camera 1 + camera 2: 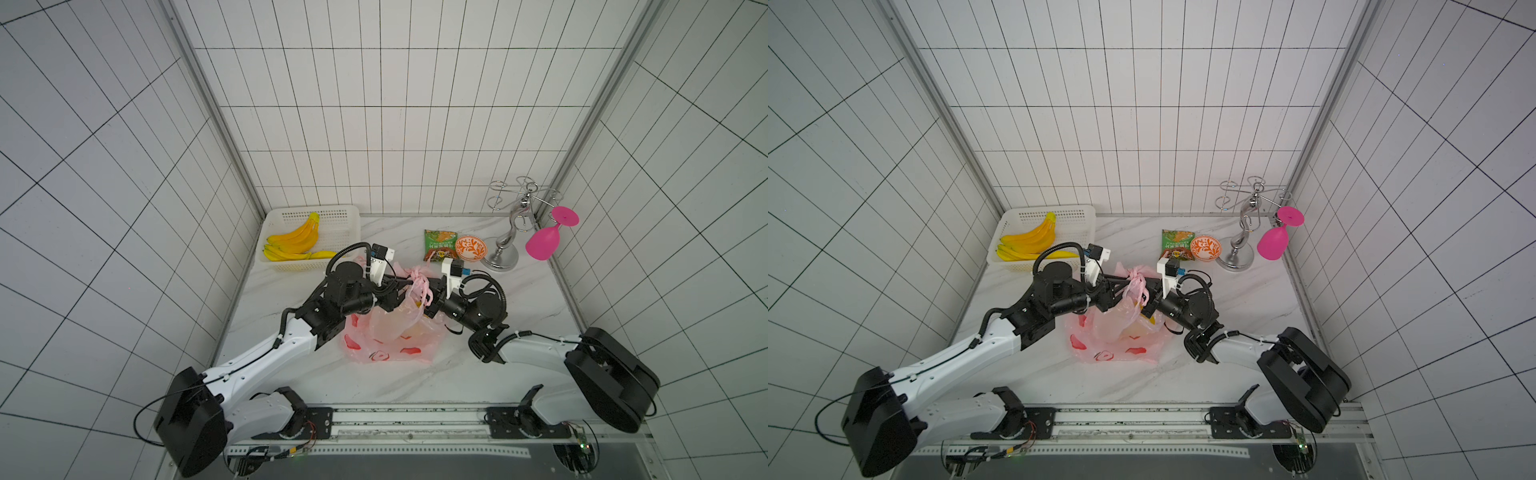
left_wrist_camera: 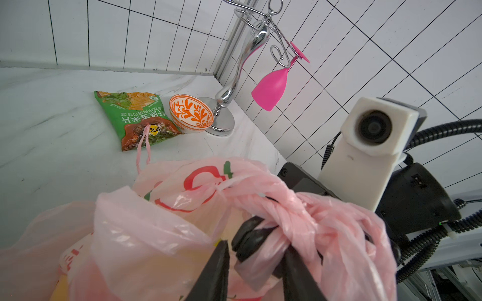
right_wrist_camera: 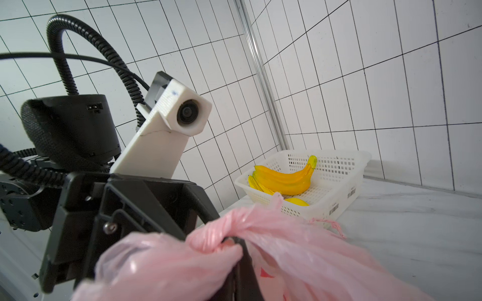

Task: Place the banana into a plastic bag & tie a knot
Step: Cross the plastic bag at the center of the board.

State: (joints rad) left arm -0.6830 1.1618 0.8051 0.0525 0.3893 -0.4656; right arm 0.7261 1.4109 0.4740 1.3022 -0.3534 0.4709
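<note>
- Right gripper [image 3: 241, 250]: jaws pinched together on the twisted handles of the plastic bag [image 1: 386, 332]
- Left gripper [image 2: 257, 260]: jaws apart, straddling the same pink twist
- Banana [image 1: 418, 306] shows yellow inside the bag, which sits on the table [image 1: 415, 382] between both arms

Marble table [image 1: 415, 374] carried a white basket [image 1: 345, 216] at the far left corner. Snack pack [image 1: 439, 245], bowl [image 1: 470, 248] and rack [image 1: 503, 257] sat in a row at the far right. Pink bag [image 1: 386, 349] lay mid-table.
</note>
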